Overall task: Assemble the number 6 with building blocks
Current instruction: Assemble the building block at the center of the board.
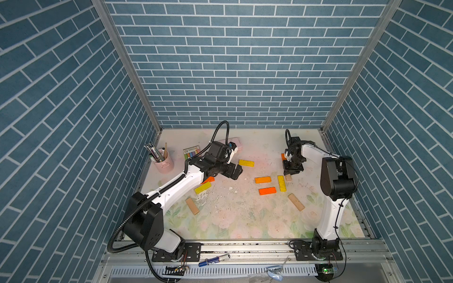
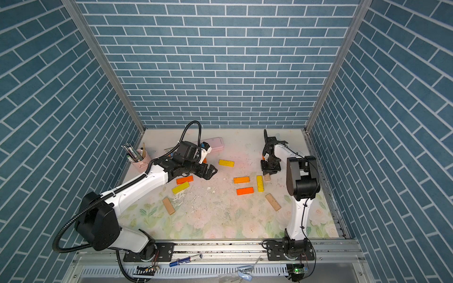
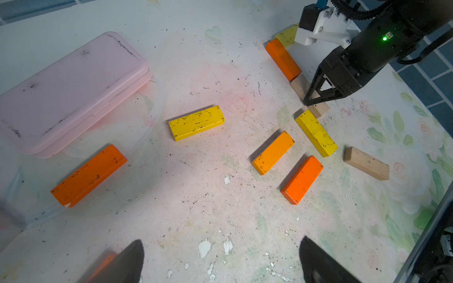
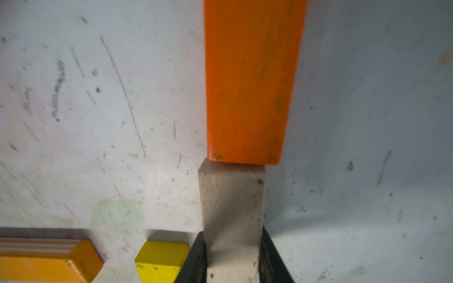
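Right wrist view: right gripper (image 4: 232,259) clamps the tan block (image 4: 231,203), its end touching the orange block (image 4: 250,85), slightly offset; it should gently slide the ends flush and press flat before releasing; left gripper (image 3: 221,241) hangs wide open over the table (image 3: 171,186), holding nothing; spare blocks (image 3: 196,122) lie scattered nearby.
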Action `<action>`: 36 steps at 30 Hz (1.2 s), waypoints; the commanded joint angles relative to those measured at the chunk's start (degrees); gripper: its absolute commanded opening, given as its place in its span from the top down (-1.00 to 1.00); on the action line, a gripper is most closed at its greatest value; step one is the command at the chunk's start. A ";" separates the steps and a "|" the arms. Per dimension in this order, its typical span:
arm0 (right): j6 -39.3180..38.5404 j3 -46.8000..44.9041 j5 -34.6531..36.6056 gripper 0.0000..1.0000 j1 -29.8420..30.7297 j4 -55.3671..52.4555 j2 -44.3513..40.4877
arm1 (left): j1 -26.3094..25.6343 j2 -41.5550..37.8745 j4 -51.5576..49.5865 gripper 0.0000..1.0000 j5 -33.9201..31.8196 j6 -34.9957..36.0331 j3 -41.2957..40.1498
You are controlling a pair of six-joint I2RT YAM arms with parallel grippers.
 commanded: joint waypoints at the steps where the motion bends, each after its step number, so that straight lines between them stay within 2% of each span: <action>1: -2.45 -0.09 2.88 0.43 0.29 -0.61 3.10 | -0.47 0.15 0.06 -0.99 0.43 0.28 0.13; 36: -0.83 -0.87 7.62 0.43 1.17 -1.67 3.29 | -0.54 -0.46 0.65 -0.99 1.38 -0.04 0.03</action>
